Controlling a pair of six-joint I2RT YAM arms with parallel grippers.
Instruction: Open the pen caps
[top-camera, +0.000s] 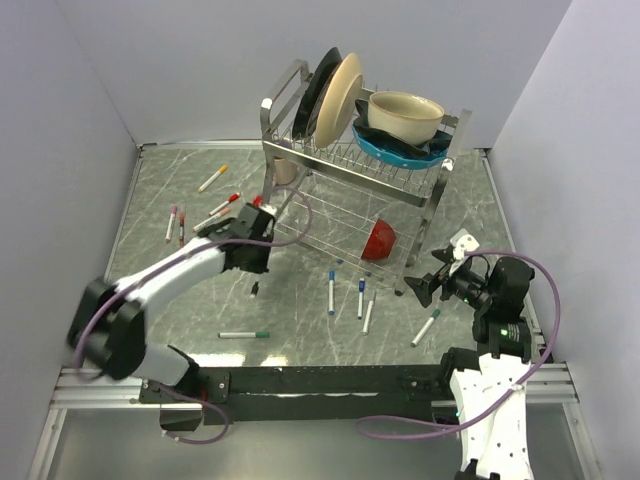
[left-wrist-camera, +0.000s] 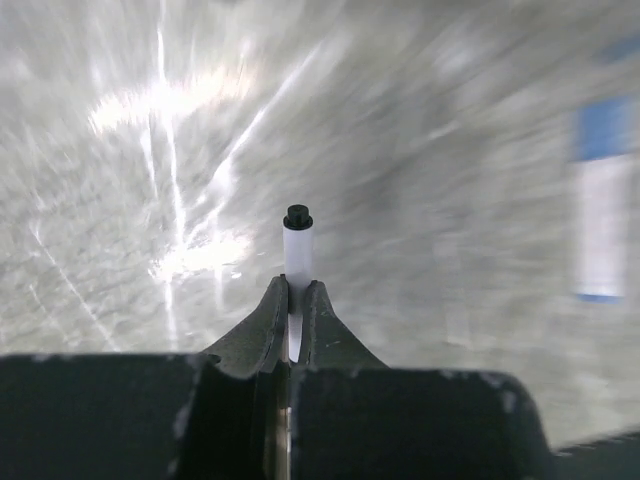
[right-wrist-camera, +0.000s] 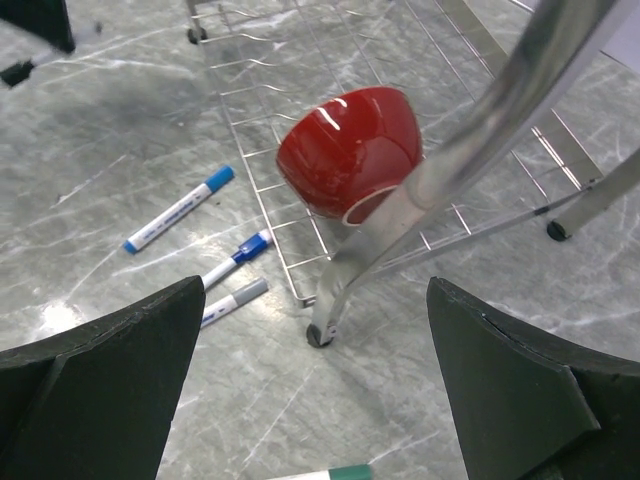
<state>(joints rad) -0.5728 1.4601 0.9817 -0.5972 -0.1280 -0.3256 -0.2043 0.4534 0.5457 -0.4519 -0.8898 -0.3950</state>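
Observation:
My left gripper is shut on a thin white pen that sticks out past the fingertips and ends in a small black piece; I cannot tell whether this is a cap. In the top view the left gripper holds it above the table, left of the rack. My right gripper is open and empty, over the rack's front foot. Capped pens lie near it: light blue, blue, grey, green. The top view also shows yellow, red, pink and green capped pens.
A two-tier wire dish rack stands mid-table with plates, a cream bowl and a blue dish on top. A red bowl lies on its lower shelf. Grey walls close in the left, back and right sides. The left wrist view is blurred.

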